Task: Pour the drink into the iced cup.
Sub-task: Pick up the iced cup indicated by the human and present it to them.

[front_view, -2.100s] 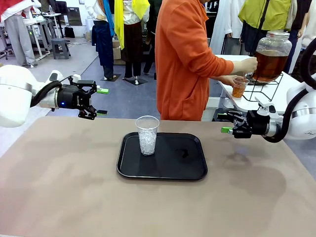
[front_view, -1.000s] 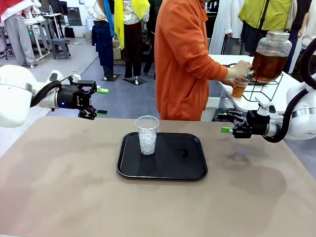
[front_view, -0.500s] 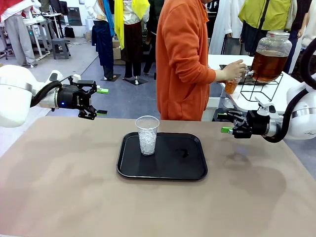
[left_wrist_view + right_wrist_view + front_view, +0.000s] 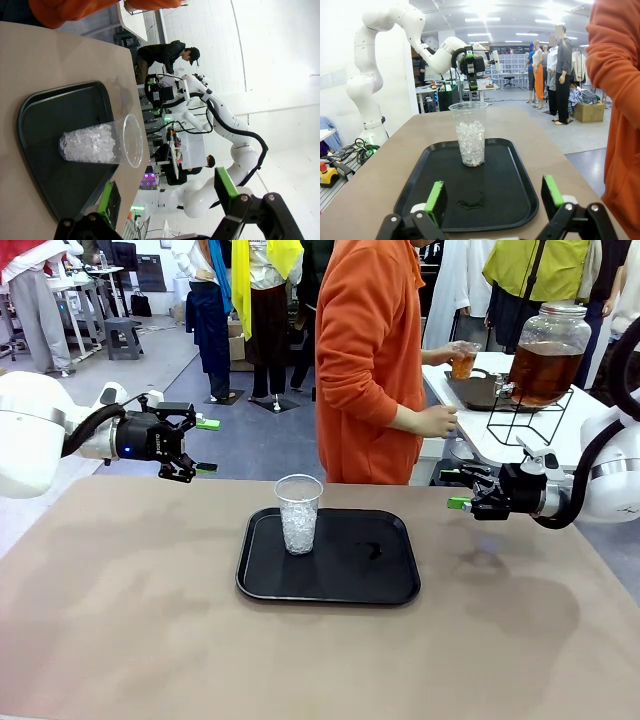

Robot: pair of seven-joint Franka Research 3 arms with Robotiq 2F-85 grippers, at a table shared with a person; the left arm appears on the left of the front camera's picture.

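Observation:
The iced cup, clear plastic and about half full of ice, stands on the left part of a black tray. The drink, amber in a small clear cup, is held up in the hand of a person in an orange top behind the table. My left gripper hovers open over the table's far left. My right gripper hovers open at the far right. The left wrist view has the iced cup sideways on the tray. The right wrist view has the iced cup upright beyond my open gripper.
A glass dispenser jar of amber liquid stands on a wire stand on a white side table behind the person. A small wet spot marks the tray. The person's other hand rests by the side table's edge.
The person took the small cup from under the dispenser tap and lifted it up and to the left. Both arms stayed still.

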